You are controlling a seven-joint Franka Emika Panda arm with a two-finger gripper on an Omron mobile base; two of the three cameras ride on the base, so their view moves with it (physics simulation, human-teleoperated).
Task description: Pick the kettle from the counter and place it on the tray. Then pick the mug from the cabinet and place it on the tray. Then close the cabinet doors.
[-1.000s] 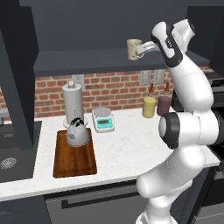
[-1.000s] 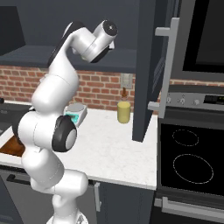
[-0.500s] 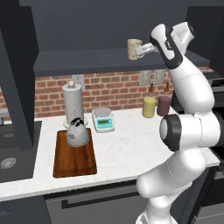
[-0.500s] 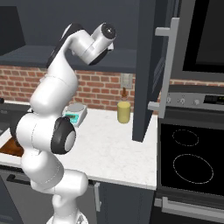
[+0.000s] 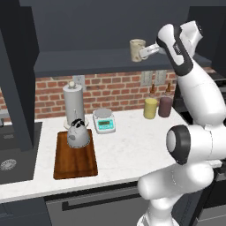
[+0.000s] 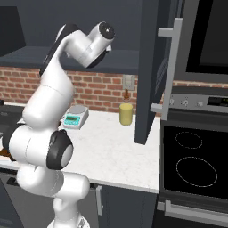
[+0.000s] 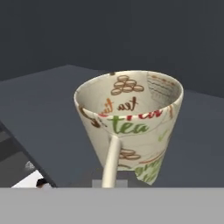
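One mug [image 7: 131, 122] between the fingers [image 5: 142, 54]

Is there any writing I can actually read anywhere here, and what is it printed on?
"tea" in dark brown, on the inner wall of the mug.
"tea" in green, on the mug's outer wall beside its handle.
Red lettering along the mug's rim: cut off, unreadable.
Display of the kitchen scale: too small to read.
Oven control panel: marks too small to read.

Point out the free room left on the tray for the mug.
On the tray, the kettle crowds the far end; the whole near half toward the counter edge is bare. The mug is at the gripper.
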